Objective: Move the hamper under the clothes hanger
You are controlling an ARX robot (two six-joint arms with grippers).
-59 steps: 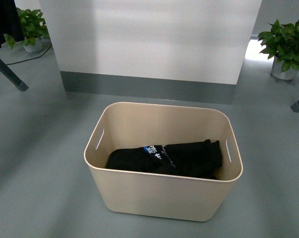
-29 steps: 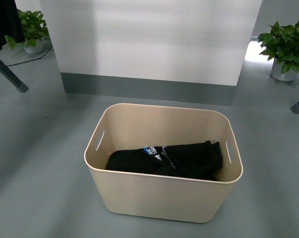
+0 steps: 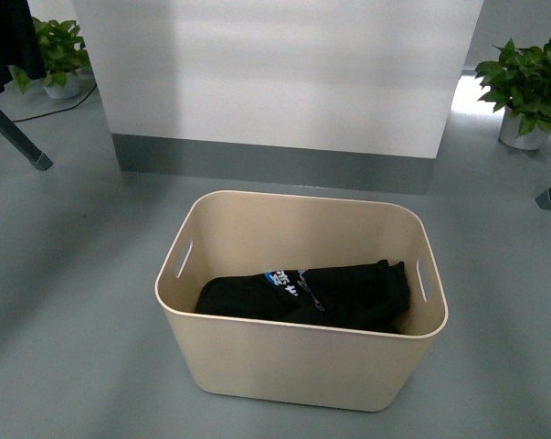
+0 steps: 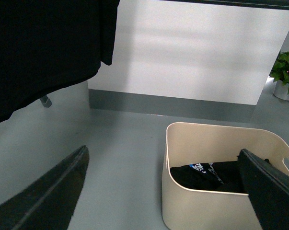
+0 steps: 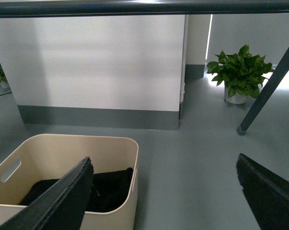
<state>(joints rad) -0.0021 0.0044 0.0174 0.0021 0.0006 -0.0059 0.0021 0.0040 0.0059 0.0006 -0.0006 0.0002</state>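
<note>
The beige hamper [image 3: 293, 361] stands on the grey floor in the middle of the front view, with a black garment [image 3: 307, 294] lying inside. It also shows in the left wrist view [image 4: 202, 211] and the right wrist view [image 5: 63, 148]. The clothes hanger's dark bar [image 5: 134, 6] runs along the top of the right wrist view, with one angled leg [image 5: 269, 81]; other legs show in the front view [image 3: 15, 137]. My left gripper [image 4: 163, 191] is open, above and beside the hamper's left end. My right gripper [image 5: 163, 191] is open, beside its right end. Neither touches it.
A white wall panel with a grey skirting [image 3: 275, 160] stands behind the hamper. Potted plants stand at the far left [image 3: 56, 50] and far right [image 3: 526, 87]. A black garment [image 4: 39, 48] hangs at the left. A cable lies on the floor near the left plant.
The view has shifted very slightly between the earliest frame and now; the hamper sits a touch lower in the picture. Nothing else has moved.
</note>
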